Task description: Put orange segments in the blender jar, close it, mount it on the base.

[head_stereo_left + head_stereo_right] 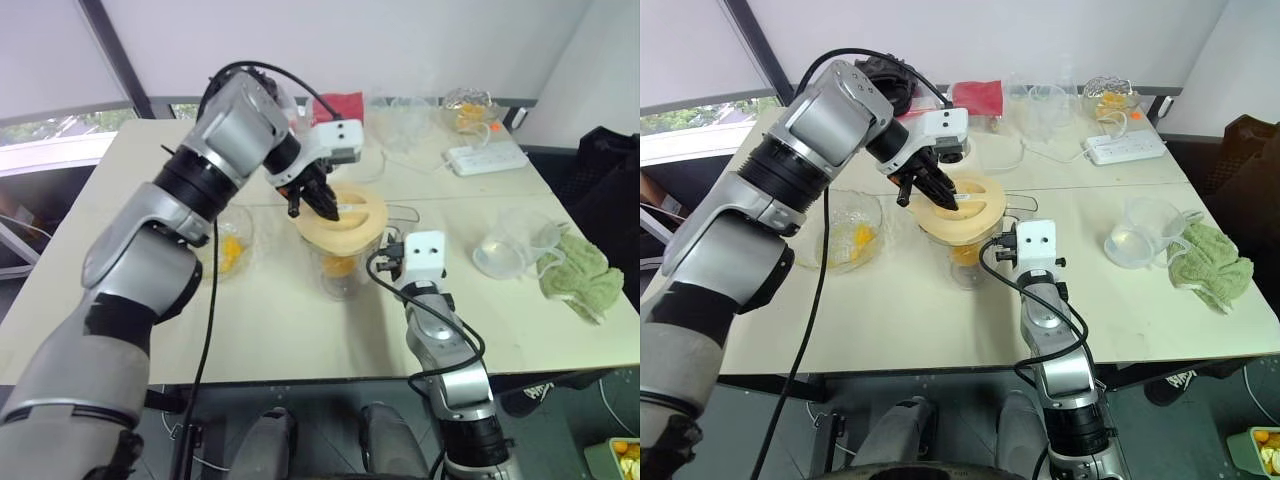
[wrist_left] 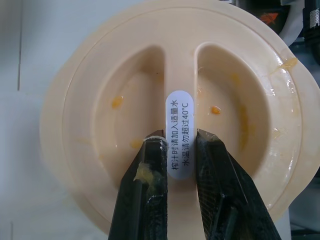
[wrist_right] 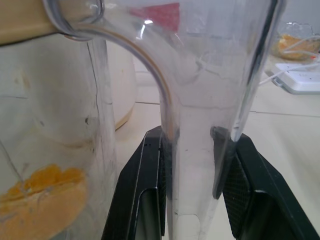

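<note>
1. Table [image 1: 300, 330]: pale worktop; blender jar [image 1: 342, 268] stands near its middle, a clear glass bowl [image 1: 845, 232] with leftover fruit just beside it on the robot's left
2. Base [image 1: 958, 150]: cream body partly seen behind the left arm, close behind jar; mounting not yet done
3. Jar: orange segments [image 3: 42, 192] lie at the bottom, so loading looks finished
4. Lid [image 2: 172, 115]: pale yellow, sitting on jar rim; whether it is seated and locked, cannot tell
5. Right gripper [image 3: 192, 145]: fingers clamped on the jar handle [image 3: 200, 125], steadying it
6. Left gripper [image 2: 177, 150]: fingers pinched on the lid's centre rib; closing appears to be the step in hand
</note>
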